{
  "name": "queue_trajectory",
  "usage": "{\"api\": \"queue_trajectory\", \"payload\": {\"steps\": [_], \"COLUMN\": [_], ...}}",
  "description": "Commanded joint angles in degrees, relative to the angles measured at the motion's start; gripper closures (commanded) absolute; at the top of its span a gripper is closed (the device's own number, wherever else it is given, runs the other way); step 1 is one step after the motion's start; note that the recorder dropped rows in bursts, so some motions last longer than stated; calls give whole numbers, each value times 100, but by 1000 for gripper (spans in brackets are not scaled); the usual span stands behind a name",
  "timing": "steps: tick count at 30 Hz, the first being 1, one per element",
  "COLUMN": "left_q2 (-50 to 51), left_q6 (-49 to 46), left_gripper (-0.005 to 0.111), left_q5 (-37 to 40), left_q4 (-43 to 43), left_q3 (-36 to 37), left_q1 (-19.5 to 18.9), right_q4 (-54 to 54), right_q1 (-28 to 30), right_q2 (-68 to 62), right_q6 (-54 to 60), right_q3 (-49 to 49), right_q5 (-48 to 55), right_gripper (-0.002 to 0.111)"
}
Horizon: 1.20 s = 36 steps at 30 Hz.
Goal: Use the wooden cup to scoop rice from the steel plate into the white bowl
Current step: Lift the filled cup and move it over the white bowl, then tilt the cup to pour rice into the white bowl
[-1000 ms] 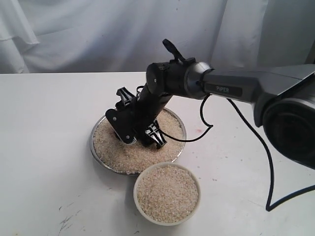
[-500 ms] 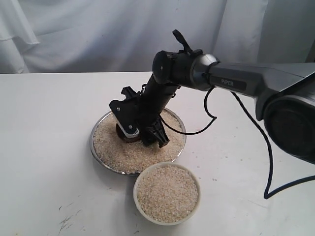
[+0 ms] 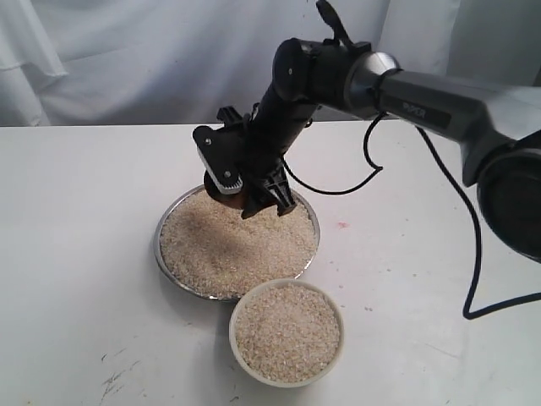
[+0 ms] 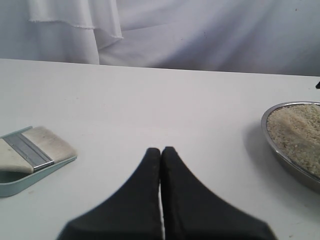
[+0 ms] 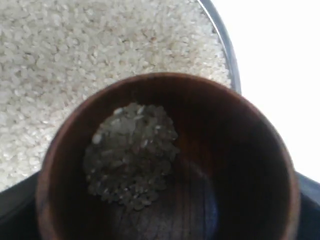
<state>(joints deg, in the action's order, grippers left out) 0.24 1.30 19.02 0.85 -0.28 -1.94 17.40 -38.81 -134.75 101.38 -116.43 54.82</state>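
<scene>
The right gripper (image 3: 245, 188), clasping the wooden cup (image 5: 240, 165), and its arm (image 3: 439, 106) hang over the far half of the steel plate (image 3: 157, 250), barring approach from behind. The white bowl (image 3: 233, 334), just beside the near rim, stands open from above. Bare table (image 3: 76, 254) spreads left of the plate; a brush (image 4: 35, 150) lies near the left gripper (image 4: 161, 150).

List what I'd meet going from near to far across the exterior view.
White bowl, steel plate of rice, white curtain. The wooden cup hangs over the plate, so it is left out.
</scene>
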Motion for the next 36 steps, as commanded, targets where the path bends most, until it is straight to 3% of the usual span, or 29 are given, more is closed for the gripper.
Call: {"api": "queue_trajectory", "payload": {"steps": [1,8,23,36], "left_q2": [-24,-24,-24,-24], "left_q6": [5,5,5,5], "left_gripper": [107,107,107,107], "left_q5": [-76,-76,-76,-76], "left_q4": [9,9,9,9], "left_q3": [28,28,28,28], "left_q1": [-11,-11,-11,-11], "right_q4": [-129,-755,-1491,-1691], "right_q1": [-84,-342,-566,-554], "right_q2": [427,1009,3296,3722], "right_q6": [-110,-120,254,990], "right_q3": [-40,784,5303,7387], "right_q5": [-18,-679,-4941,-8244], "right_gripper": [108,108,108,108]}}
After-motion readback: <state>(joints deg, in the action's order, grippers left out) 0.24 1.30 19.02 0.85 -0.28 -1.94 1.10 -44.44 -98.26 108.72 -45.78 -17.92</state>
